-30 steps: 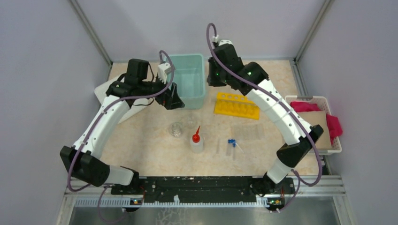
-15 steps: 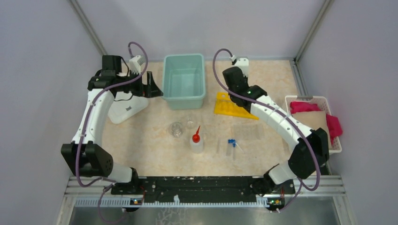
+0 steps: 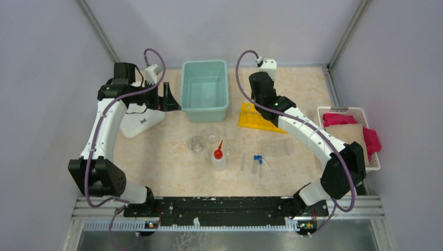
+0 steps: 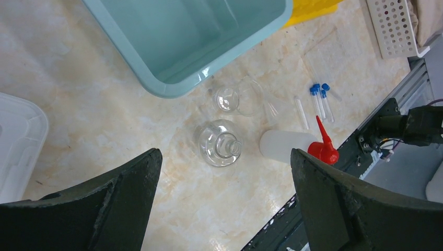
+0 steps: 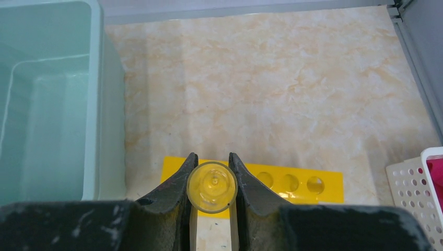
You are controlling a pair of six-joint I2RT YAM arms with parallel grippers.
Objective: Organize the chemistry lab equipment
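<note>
Right gripper (image 5: 211, 189): pinching a test tube (image 5: 212, 186), hovering it above the rack (image 5: 292, 183) for slotting.
Left gripper (image 4: 224, 157): gaping wide, carrying nothing.

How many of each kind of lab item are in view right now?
Glass cups: 2
Squeeze bottle: 1
Test tubes: 5, one held in the right fingers
Yellow rack: 1
Total: 9

Left arm (image 3: 107, 125) swung off the teal bin (image 3: 205, 91); right arm (image 3: 303, 128) seemingly lowered toward yellow rack (image 3: 251, 119).
</note>
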